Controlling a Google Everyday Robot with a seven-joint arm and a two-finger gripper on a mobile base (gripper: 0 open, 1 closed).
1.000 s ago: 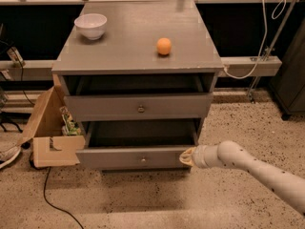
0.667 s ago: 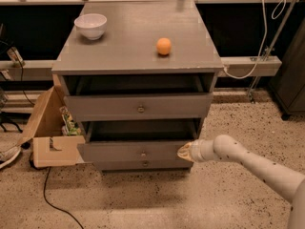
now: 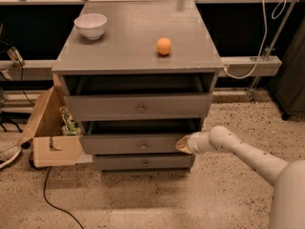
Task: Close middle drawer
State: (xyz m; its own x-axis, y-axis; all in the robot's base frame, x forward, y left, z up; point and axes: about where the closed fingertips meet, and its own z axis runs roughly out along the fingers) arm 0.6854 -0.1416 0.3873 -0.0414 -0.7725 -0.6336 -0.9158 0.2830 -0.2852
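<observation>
The gripper (image 3: 184, 144), shut, touches the right end of the middle drawer (image 3: 128, 143), which stands slightly out. Push straight in, evenly, so it doesn't skew.

Light: dim, warm, falling from above.
Glare: faint sheen on the tabletop (image 3: 128, 37).
Shadows: deep inside the middle drawer (image 3: 138, 144).
Gripper (image 3: 182, 143): pale, evenly lit, at 5 o'clock against that drawer's front.

Arm (image 3: 248, 156) cropped; tool (image 3: 183, 143) at middle drawer (image 3: 133, 144).
</observation>
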